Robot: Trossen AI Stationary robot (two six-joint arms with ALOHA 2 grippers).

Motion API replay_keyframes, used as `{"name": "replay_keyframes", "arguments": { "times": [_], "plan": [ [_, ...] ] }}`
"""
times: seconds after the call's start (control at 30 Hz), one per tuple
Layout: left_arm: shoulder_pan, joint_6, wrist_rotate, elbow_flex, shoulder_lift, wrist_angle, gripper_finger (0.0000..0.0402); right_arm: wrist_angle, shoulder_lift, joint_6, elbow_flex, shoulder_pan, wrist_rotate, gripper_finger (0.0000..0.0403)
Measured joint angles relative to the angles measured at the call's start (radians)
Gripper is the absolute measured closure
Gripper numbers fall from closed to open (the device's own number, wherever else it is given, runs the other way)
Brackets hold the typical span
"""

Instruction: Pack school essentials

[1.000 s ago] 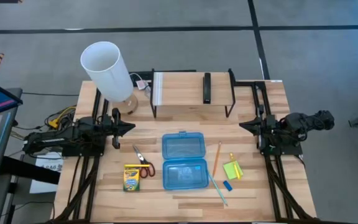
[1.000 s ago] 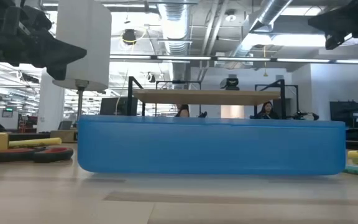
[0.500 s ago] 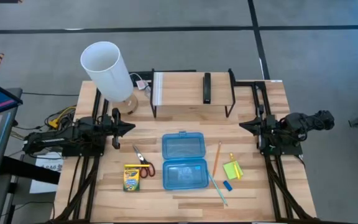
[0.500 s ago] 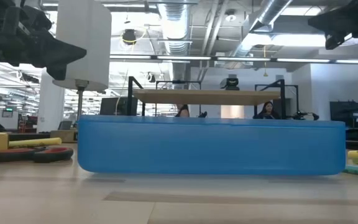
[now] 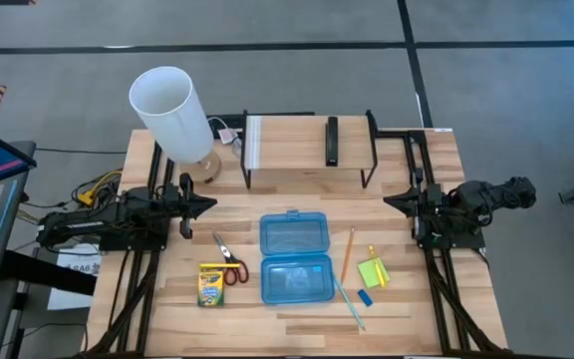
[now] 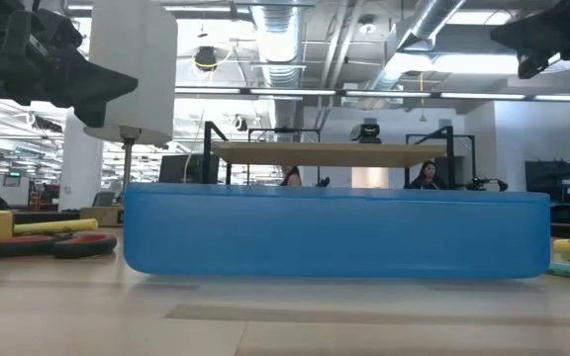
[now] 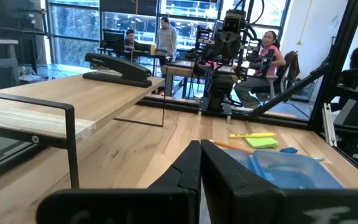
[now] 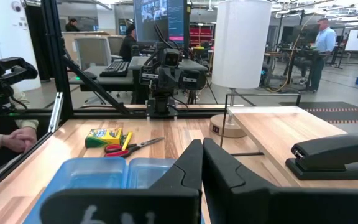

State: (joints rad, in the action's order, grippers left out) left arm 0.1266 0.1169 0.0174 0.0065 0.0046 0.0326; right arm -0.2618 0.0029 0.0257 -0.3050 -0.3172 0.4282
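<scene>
From the high view, nothing differs from half a second or a full second ago, every item sits exactly where it was. The left end effector [image 5: 205, 205] is parked at the left edge of the counter [image 5: 297, 304], fingers pinched together, holding nothing. The right end effector [image 5: 392, 202] mirrors it at the right edge, also closed and empty. Between them the translucent blue case [image 5: 294, 256] lies open and flat. To its left sit the crayon box [image 5: 211, 284] and the red-handled scissors [image 5: 230, 262], just beside each other. To its right are the orange pencil [image 5: 348, 253], the teal pen [image 5: 349, 302], the lime sticky-note pad [image 5: 371, 271] with a yellow marker [image 5: 377, 263] across it, and the small blue eraser [image 5: 365, 297]. At the back, a black stapler [image 5: 332, 141] rests on a wooden shelf [image 5: 297, 140], next to a white lamp [image 5: 173, 113].

Low view: same as before too. The case [image 6: 334, 233] fills the middle, scissors [image 6: 43, 244] off to the left, shelf behind, a couple of people far off in the room.

Left wrist view: its fingers [image 7: 188, 171] touch, and beyond them are the case, sticky pad [image 7: 261, 142] and marker [image 7: 252, 134], plus people in the background.

Right wrist view: fingers [image 8: 190, 165] shut, crayon box [image 8: 104, 136] and scissors [image 8: 131, 145] past the case [image 8: 104, 177], and a person's hands at the frame's edge.
</scene>
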Motion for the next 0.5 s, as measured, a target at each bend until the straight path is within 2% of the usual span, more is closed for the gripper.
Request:
{"name": "replay_keyframes", "arguments": {
  "times": [0.13, 0.27, 0.43, 0.5],
  "plan": [
    [0.0, 0.0, 0.003, 0.0, 0.0, 0.0, 0.0401, 0.004, 0.0, 0.004, 0.0, 0.0, 0.0, 0.0376],
    [0.0, 0.0, 0.003, 0.0, 0.0, 0.0, 0.0401, 0.034, 0.0, 0.083, 0.0, 0.0, 0.0, 0.0376],
    [0.0, 0.0, 0.003, 0.0, 0.0, 0.0, 0.0402, 0.035, 0.0, 0.078, 0.0, 0.0, 0.0, 0.0376],
    [0.0, 0.0, 0.003, 0.0, 0.0, 0.003, 0.0401, 0.051, 0.0, 0.029, 0.0, 0.0, 0.0, 0.0376]
  ]
}}
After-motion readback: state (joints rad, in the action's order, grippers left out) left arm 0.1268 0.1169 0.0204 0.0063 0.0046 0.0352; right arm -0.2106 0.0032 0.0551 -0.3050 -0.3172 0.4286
